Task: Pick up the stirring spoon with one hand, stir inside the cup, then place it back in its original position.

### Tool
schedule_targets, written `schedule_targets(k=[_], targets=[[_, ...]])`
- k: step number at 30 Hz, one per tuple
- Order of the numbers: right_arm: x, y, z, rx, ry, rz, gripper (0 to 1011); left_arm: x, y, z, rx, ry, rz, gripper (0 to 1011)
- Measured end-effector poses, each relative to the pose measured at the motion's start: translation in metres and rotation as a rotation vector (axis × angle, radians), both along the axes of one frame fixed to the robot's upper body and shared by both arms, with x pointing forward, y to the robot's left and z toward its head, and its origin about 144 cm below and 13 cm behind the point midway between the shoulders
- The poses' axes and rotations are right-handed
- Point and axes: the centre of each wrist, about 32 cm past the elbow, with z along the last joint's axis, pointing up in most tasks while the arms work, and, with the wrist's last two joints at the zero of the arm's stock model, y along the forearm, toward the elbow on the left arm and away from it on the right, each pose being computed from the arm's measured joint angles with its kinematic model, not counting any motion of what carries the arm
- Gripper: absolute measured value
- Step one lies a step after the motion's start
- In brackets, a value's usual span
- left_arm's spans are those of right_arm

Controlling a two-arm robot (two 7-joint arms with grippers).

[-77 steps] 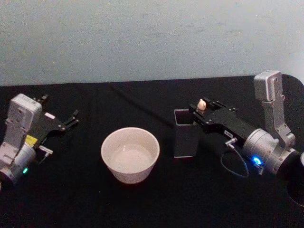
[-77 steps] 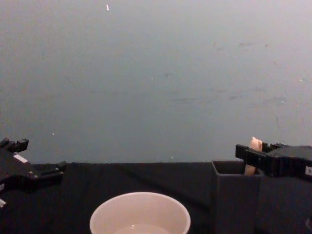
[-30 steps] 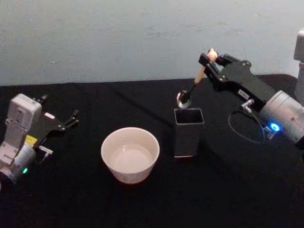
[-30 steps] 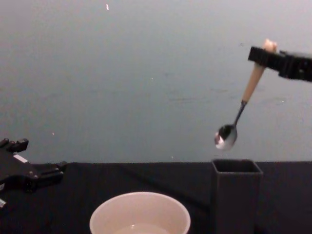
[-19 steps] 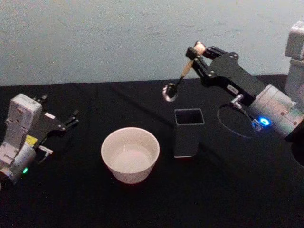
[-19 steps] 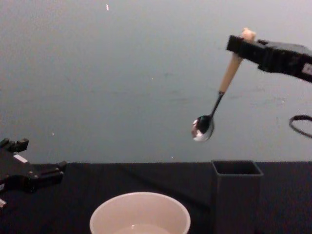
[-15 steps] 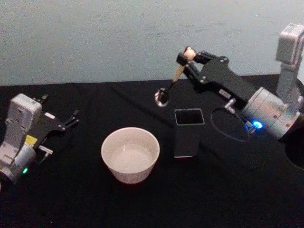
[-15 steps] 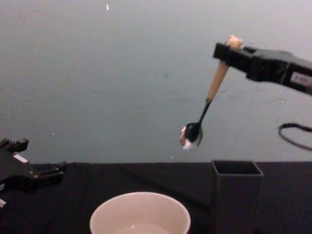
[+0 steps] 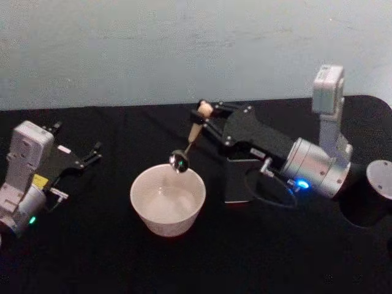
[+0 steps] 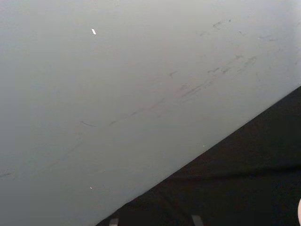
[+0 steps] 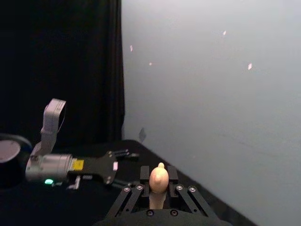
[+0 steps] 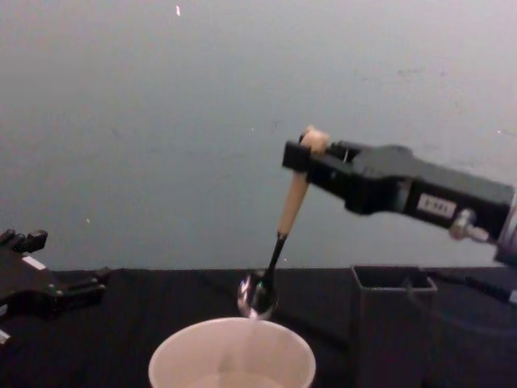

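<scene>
The right gripper [image 9: 204, 115] is clamped shut on the stirring spoon [image 9: 191, 138], high on the beige handle and just under the knobby tip, which pokes out above the closed fingers. From that hold the spoon hangs down and slants to the left. Its shiny bowl sits at about rim height over the far edge of the cup [image 9: 147, 214]; whether it has dipped inside I cannot tell. The cup stands on the black cloth [image 9: 275, 257] near the middle of the scene. The dark grey holder [image 12: 392, 323] stands just to its right, partly hidden behind the gripper's body in the head view. Far left, the left gripper [image 9: 92, 153] lies parked on the cloth with its fingers spread, holding nothing.

The spoon looks light and stiff, with a thin metal neck. Held so near the top it has a long free length, so the bowl could swing or the smooth handle could pivot between the fingers; the knob should stop it slipping down through them. The cup looks light and thin-rimmed, and a push on its wall might slide or tip it, so stirring probably wants small, gentle circles kept off the sides. The holder is tall and narrow and would likely topple if knocked
</scene>
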Motion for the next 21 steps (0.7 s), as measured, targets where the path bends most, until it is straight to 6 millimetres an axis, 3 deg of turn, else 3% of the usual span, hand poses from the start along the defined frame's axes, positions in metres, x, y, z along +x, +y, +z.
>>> schedule_targets(k=[21], targets=[[0.013,0.023,-0.038,-0.119,-0.046,0.009,213,0.0,0.0,0.0,0.0,0.0,0.0,1001]])
